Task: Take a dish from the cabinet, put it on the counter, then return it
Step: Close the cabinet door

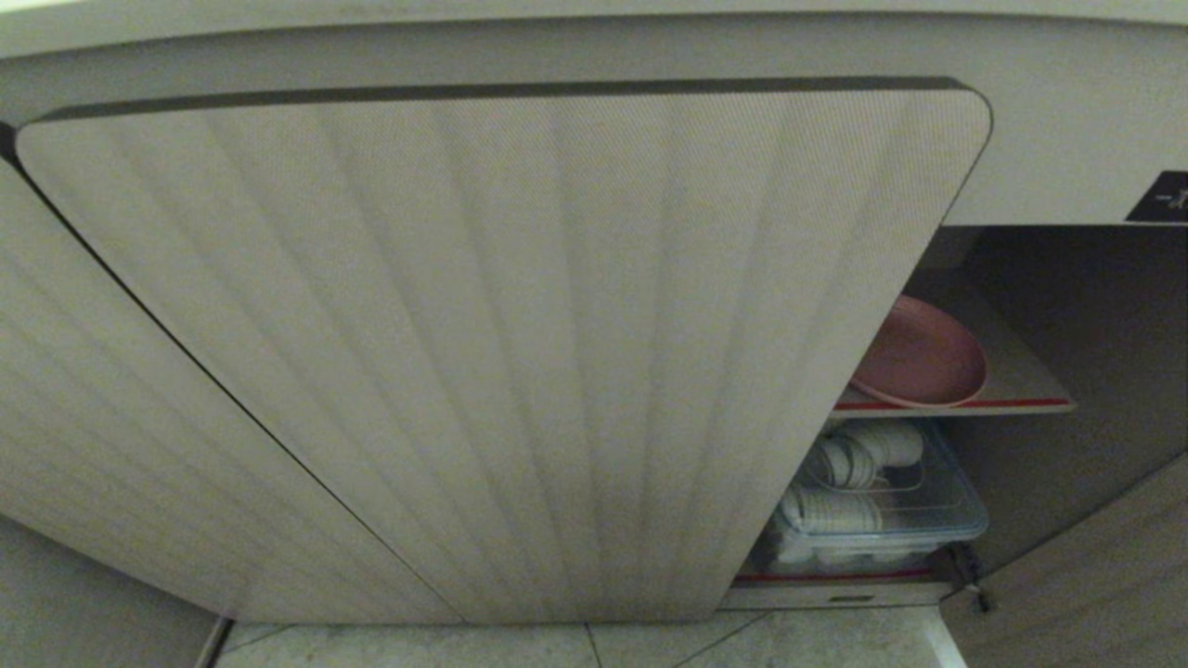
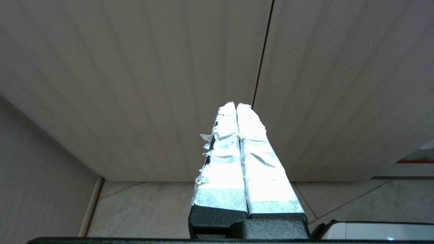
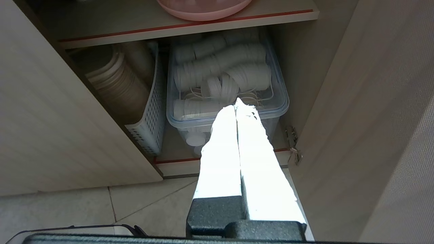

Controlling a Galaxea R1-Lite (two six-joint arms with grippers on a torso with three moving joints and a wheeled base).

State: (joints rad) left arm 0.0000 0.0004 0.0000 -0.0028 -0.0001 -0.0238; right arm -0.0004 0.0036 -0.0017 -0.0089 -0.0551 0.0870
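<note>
The pink dish lies on the red-edged upper shelf inside the cabinet, half hidden by the closed fluted door in front of it. In the right wrist view the dish shows at the shelf's front edge. My right gripper is shut and empty, low before the open cabinet, pointing at the lower compartment and apart from the dish. My left gripper is shut and empty, facing the closed fluted doors. Neither arm shows in the head view. The counter's front edge shows along the top of the head view.
Below the shelf stand a clear plastic box of white lids and a white perforated basket of stacked dishes. The right door with its hinge stands open close beside my right gripper. Tiled floor runs under the cabinet.
</note>
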